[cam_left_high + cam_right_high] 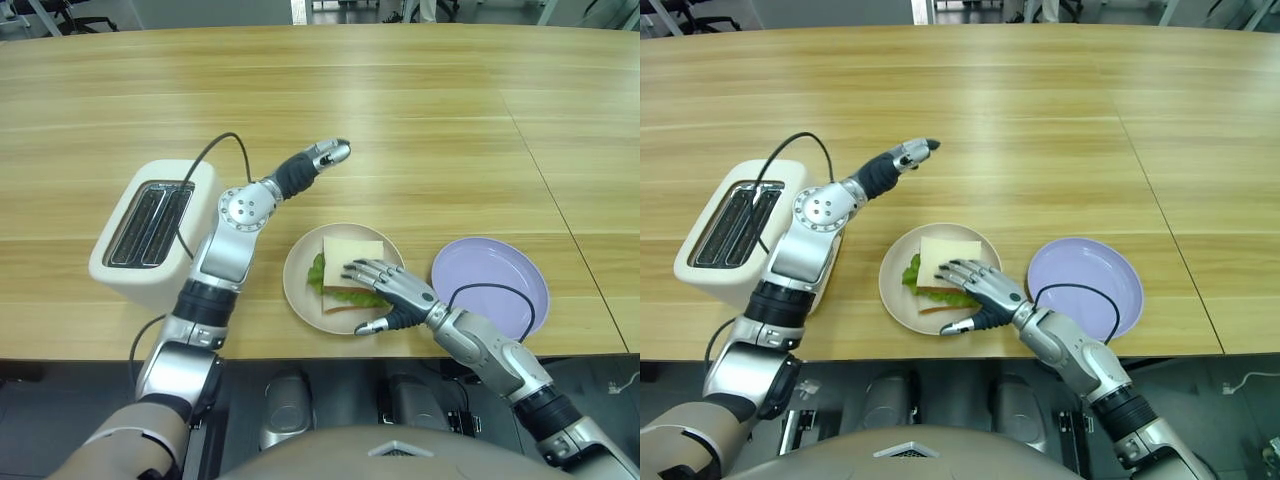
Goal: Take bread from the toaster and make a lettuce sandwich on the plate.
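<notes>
Left eye view: one toaster, one sandwich, two plates.

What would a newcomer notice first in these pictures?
Probably the right hand, spread flat on the sandwich, white bread with lettuce peeking out, on the beige plate near the table's front edge. Next, the left hand held out over the table beyond that plate, with the cream toaster at far left and a purple plate at right.

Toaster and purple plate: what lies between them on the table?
The beige plate with the lettuce sandwich, the right hand spread on its top slice; the left arm lies next to the toaster. Both eye views show this.
</notes>
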Motion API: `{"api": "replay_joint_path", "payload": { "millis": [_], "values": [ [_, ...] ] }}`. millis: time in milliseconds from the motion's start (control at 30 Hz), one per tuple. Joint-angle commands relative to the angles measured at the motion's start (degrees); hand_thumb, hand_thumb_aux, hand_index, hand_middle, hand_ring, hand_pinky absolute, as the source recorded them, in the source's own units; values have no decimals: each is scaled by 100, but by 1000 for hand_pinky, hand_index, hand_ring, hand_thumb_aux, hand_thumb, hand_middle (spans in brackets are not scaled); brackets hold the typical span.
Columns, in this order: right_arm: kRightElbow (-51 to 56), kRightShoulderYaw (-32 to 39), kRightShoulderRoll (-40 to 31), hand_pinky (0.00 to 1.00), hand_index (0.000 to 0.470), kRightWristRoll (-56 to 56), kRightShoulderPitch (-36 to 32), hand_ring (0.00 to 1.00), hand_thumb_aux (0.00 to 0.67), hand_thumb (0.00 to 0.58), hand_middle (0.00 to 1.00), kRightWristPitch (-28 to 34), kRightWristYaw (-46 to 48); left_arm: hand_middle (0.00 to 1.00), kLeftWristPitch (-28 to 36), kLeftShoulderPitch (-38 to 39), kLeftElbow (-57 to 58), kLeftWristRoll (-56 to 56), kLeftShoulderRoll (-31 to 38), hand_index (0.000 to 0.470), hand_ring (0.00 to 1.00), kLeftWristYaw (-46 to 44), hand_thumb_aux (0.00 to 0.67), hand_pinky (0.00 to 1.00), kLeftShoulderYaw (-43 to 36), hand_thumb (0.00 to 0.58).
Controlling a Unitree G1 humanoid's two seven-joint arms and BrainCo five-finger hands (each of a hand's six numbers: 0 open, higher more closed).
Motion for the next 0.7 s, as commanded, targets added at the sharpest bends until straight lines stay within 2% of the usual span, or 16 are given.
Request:
{"api": "replay_joint_path", "payload": {
  "millis": [33, 367, 467, 600, 700],
  "values": [
    [-472, -296, 81, 0, 0, 269, 121, 0, 0, 0, 0, 182, 7, 0, -4, 463, -737, 131, -59, 0, 0, 418, 0, 0, 178, 0],
    [-1532, -1088, 125, 0, 0, 603, 158, 0, 0, 0, 0, 694, 206, 0, -471, 1852, -2220, 105, -259, 0, 0, 1212, 0, 0, 611, 0],
    [-1761, -1249, 428, 0, 0, 1773, 458, 0, 0, 0, 0, 951, 595, 0, -655, 2396, -2471, -256, -371, 0, 0, 1128, 0, 0, 694, 0],
    [-2036, -1462, 1041, 0, 0, 3841, 763, 0, 0, 0, 0, 1612, 1245, 0, -987, 3248, -2641, -1157, -587, 0, 0, 885, 0, 0, 902, 0],
    [-2019, -1560, 1285, 0, 0, 4545, 844, 0, 0, 0, 0, 1793, 1475, 0, -1386, 3819, -2595, -1510, -711, 0, 0, 800, 0, 0, 1007, 0]
  ]
}}
